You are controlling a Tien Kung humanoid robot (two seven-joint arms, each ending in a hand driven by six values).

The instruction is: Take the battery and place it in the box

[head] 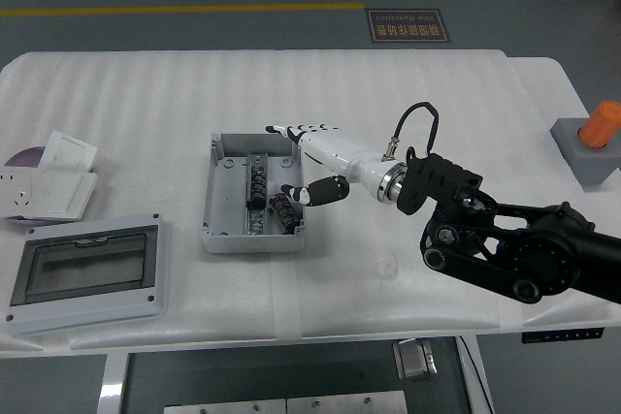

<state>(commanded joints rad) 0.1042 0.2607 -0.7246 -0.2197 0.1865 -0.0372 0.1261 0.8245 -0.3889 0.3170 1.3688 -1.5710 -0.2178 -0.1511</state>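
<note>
Glossy white hand [309, 157] spread above ribbed cylindrical battery [258, 182] in box [222, 221]

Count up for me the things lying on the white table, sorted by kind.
Batteries: 2, both inside the grey box
Open grey boxes: 1
Clear-lidded enclosures: 1
White wall sockets and plates: 2
Purple discs: 1
Grey blocks with an orange knob: 1
Total: 8

Clear-lidded enclosure [85, 273], white socket plates [49, 179], orange-knobbed grey block [592, 144] on white table [388, 94].
</note>
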